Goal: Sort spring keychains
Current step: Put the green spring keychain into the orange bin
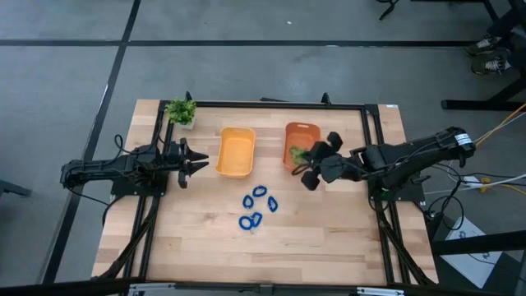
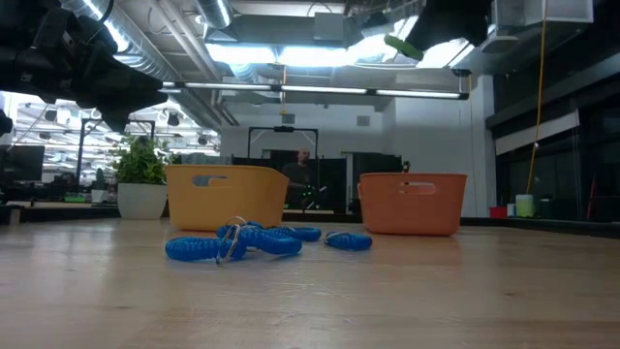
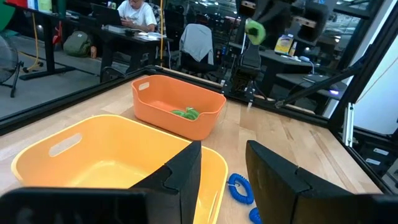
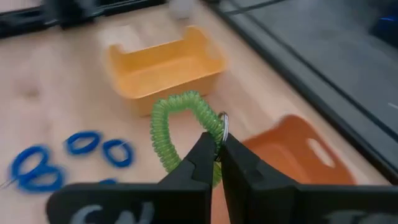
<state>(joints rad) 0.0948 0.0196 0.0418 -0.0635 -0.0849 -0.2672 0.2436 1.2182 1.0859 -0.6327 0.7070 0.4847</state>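
Item: green spring keychain (image 4: 180, 134), pinched at its ring by the closed right gripper (image 4: 214, 152), held above the orange bin (image 1: 301, 141).
Handling, as judged: centre over the bin, lower, then release onto the green coil already inside.
Blue keychains (image 1: 258, 207): on the table, nearer the front edge.
Left gripper (image 1: 200, 159): parked beside the yellow bin (image 1: 236, 151), fingers apart, empty.
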